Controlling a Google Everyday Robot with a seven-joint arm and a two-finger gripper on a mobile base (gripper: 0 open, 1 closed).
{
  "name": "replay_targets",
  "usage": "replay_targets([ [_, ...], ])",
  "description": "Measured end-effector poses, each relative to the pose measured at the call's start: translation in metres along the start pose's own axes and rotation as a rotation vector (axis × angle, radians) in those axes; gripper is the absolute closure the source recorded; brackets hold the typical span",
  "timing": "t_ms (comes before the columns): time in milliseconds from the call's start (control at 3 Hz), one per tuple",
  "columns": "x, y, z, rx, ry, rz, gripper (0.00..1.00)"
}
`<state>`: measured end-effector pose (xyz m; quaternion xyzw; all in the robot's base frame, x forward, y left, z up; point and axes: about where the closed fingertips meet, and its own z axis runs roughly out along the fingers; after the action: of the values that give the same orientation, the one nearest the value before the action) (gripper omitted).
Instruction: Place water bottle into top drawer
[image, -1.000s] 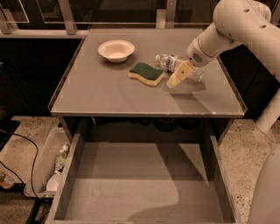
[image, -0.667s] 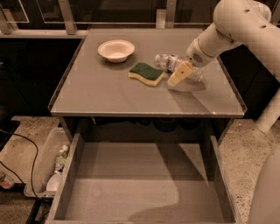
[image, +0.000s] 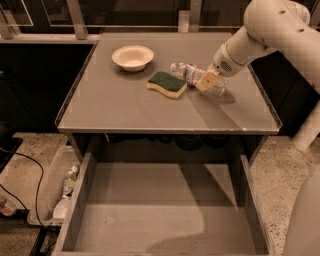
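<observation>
The water bottle (image: 185, 71) lies on its side on the grey table (image: 125, 107), towards the back right, just right of a green and yellow sponge (image: 167, 84). My gripper (image: 208, 81) is down at the bottle's middle, its tan tip in front of the bottle's right half, with the white arm reaching in from the upper right. The bottle's right end is partly hidden behind the gripper. The top drawer (image: 165, 220) is pulled open below the table's front edge, and its flat grey bottom is bare.
A white bowl (image: 132, 57) stands at the back of the table, left of the sponge. A clear plastic bin (image: 47, 192) with a small bottle (image: 70, 181) in it sits on the floor left of the drawer. Cables lie on the floor at the far left.
</observation>
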<state>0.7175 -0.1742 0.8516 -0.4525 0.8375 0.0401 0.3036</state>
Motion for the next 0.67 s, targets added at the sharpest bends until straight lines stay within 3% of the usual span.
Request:
replay_targets([
  [333,0.0,0.0,0.0,0.0,0.0,0.0,0.87],
  [667,0.0,0.0,0.0001,0.0,0.0,0.0,1.0],
])
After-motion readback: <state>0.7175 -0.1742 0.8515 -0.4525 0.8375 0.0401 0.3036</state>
